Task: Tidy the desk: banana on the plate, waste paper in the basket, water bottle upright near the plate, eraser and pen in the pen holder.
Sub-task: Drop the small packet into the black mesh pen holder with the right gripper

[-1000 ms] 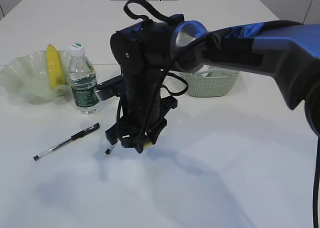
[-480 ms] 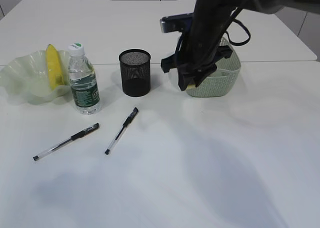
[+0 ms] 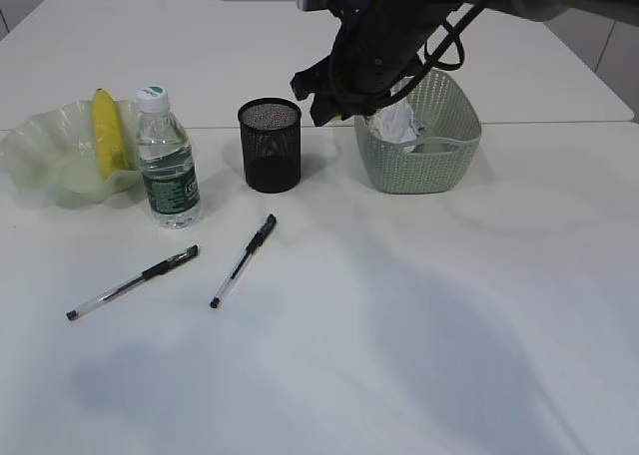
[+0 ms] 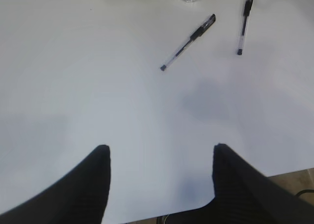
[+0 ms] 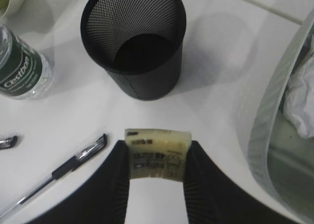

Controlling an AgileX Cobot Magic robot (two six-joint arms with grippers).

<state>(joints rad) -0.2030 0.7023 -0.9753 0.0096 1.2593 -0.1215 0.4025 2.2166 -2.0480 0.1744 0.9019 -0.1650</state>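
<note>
Eraser [image 5: 158,154] carry, right end effector [image 5: 157,160] clenched on it.
Next: shift toward 11 o'clock over pen holder [image 5: 133,37], then drop.

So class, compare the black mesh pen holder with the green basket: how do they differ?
The pen holder is a black, narrow metal-mesh cylinder; the basket is sage-green, wider, oval, woven-pattern plastic. The pen holder looks empty; the basket holds the waste paper. Both stand upright on the desk.

Right claw [image 3: 324,101] (gripping eraser [image 5: 157,154]) moved toward pen holder [image 3: 270,144].
</note>
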